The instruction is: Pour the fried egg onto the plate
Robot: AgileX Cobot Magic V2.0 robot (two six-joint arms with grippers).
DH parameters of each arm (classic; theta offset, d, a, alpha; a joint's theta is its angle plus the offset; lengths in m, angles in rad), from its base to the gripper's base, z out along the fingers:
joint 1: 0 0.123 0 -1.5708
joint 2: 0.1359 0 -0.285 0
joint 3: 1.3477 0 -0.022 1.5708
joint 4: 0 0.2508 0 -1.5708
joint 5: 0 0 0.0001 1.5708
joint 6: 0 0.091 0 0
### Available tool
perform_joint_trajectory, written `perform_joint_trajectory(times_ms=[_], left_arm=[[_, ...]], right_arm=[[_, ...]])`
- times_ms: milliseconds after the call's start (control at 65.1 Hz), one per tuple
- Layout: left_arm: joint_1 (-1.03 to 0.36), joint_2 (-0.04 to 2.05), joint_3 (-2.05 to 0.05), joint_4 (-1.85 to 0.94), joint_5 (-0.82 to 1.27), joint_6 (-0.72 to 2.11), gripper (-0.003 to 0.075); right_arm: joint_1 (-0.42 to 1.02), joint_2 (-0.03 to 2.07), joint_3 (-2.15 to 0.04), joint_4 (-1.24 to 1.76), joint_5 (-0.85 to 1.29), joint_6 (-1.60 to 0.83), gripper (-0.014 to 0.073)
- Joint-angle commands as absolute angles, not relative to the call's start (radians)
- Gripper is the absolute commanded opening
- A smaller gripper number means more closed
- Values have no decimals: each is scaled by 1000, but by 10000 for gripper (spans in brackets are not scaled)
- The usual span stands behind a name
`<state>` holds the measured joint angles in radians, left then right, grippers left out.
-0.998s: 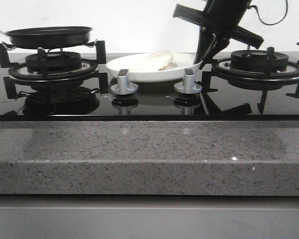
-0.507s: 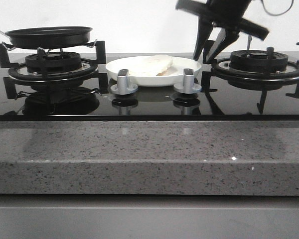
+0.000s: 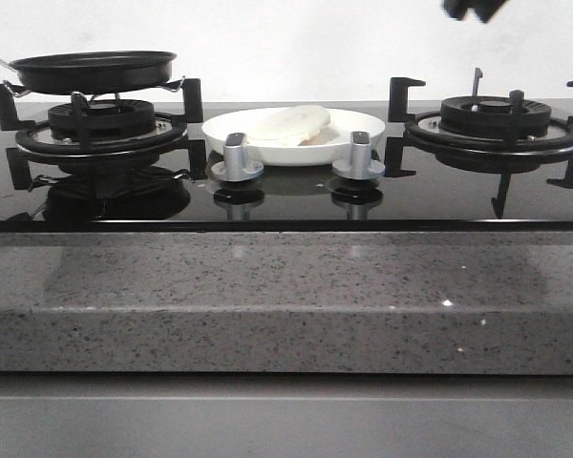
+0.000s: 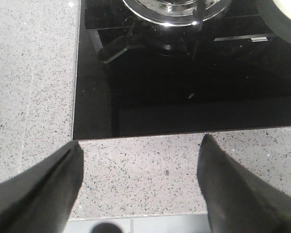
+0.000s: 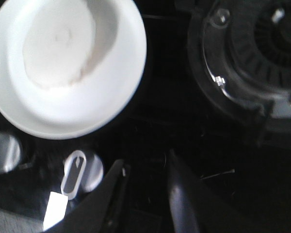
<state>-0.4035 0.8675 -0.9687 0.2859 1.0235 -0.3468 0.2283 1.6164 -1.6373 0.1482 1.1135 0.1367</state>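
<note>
The fried egg lies on the white plate, which sits flat on the black glass hob between the two burners. The right wrist view shows the pale egg resting towards one side of the plate. My right gripper is open and empty, above the hob beside the plate. In the front view only a dark bit of the right arm shows at the top edge. My left gripper is open and empty over the speckled granite counter, away from the plate.
A black frying pan sits on the left burner. The right burner has raised black grate prongs. Two silver knobs stand in front of the plate. The granite counter edge runs along the front.
My right gripper let go of the plate rim and rose up and out of the front view. The plate, tilted one second ago, now lies flat with the egg on it.
</note>
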Motion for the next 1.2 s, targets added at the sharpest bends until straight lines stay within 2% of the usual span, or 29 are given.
perform_joint_trajectory(times_ms=[0, 215, 491, 676, 937, 1060, 1183], left_arm=[[-411, 860, -993, 311, 967, -356, 492], [-411, 860, -993, 311, 967, -356, 492], [-411, 860, -993, 311, 967, -356, 492], [-411, 860, -993, 311, 961, -356, 492], [-411, 860, -993, 310, 960, -356, 489], [-411, 860, -993, 310, 959, -356, 406], [-411, 860, -993, 303, 959, -356, 227]], right_arm=[[229, 1442, -1508, 143, 987, 80, 236], [229, 1116, -1169, 142, 863, 23, 236], [229, 769, -856, 108, 840, -12, 236], [229, 596, -740, 106, 850, -12, 236], [229, 481, -647, 106, 911, -12, 232], [229, 468, -625, 106, 915, -12, 162], [229, 467, -615, 106, 913, -12, 23]])
